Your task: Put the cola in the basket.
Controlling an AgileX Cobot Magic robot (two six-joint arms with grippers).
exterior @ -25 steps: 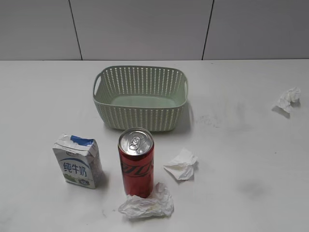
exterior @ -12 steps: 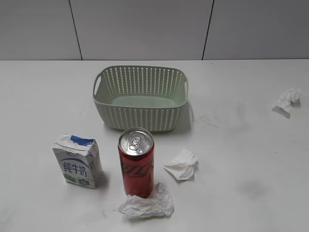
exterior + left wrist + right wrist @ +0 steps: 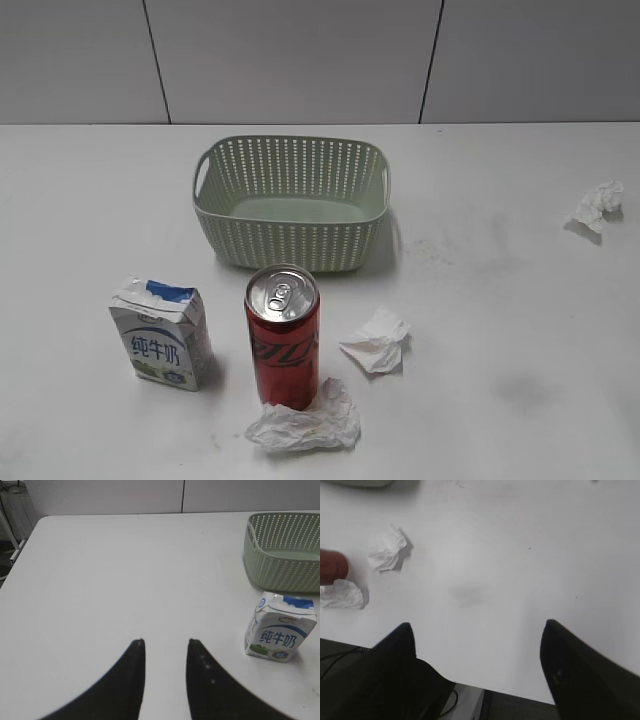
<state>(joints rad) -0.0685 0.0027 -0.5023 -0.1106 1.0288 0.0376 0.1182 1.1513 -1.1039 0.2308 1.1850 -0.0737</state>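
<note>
The cola point(image 3: 284, 335), a tall red can with a silver top, stands upright on the white table in front of the pale green basket point(image 3: 290, 232). The basket is empty and also shows at the right of the left wrist view point(image 3: 285, 570). The can's red edge shows at the far left of the right wrist view point(image 3: 331, 566). My left gripper point(image 3: 165, 642) is open and empty above bare table, left of the milk carton. My right gripper point(image 3: 477, 625) is wide open and empty near the table's front edge, to the right of the can. Neither gripper shows in the exterior view.
A white-and-blue milk carton point(image 3: 160, 333) stands left of the can; it also shows in the left wrist view point(image 3: 280, 627). Crumpled tissues lie at the can's base point(image 3: 303, 425), to its right point(image 3: 376, 342) and at the far right point(image 3: 598, 205).
</note>
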